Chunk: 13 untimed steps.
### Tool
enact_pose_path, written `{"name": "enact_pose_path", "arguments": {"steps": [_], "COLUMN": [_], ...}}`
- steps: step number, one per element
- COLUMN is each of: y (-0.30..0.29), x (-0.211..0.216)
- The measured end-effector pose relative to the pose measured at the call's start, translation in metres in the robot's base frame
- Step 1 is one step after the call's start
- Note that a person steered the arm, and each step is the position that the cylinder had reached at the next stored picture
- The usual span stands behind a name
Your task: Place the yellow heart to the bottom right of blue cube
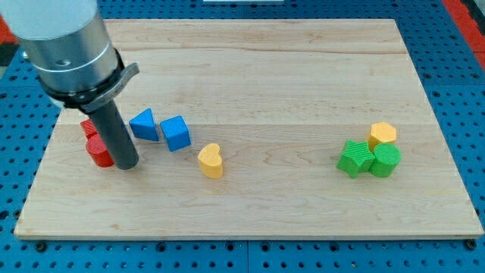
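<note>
A: One rod, no gripper on it, so nothing opens or shuts and it holds nothing. The tip [127,164] sits on the board at the view's left, touching or just beside the red blocks [97,149], with the blue triangle [144,125] just to its right.

B: Task blocks?

A: Yellow heart [211,160] lies below and right of the blue cube [175,133], near it but apart. Tip is left of both, the cube between it and open board.

B: So which step?

A: Judging by layout, the heart already looks bottom right of the cube. Either a finished placement or a last nudge. If a nudge is wanted, the tip needs to swing round below the cube and come at the heart without clipping cube or triangle. Tight lane there.

B: Containers?

A: None. Just the wooden board [288,68] on a blue pegboard surround [455,68]. Far right cluster: yellow block [383,134] touching a green star-ish block [355,158] and a green block [386,160]. Well apart from the action, not involved.
</note>
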State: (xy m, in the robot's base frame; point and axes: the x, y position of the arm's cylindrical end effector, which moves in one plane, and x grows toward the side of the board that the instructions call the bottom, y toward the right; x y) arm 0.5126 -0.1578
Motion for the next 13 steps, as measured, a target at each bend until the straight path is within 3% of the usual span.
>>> {"name": "enact_pose_path", "arguments": {"steps": [2, 3, 5, 6, 7, 8, 9, 10, 11, 12, 13], "y": [0.007, -0.048, -0.065, 0.009, 0.045, 0.019, 0.026, 0.082, 0.091, 0.114, 0.096], "x": [0.058, 0.056, -0.022, -0.029, -0.032, -0.017, 0.024, 0.052, 0.021, 0.020, -0.006]}}
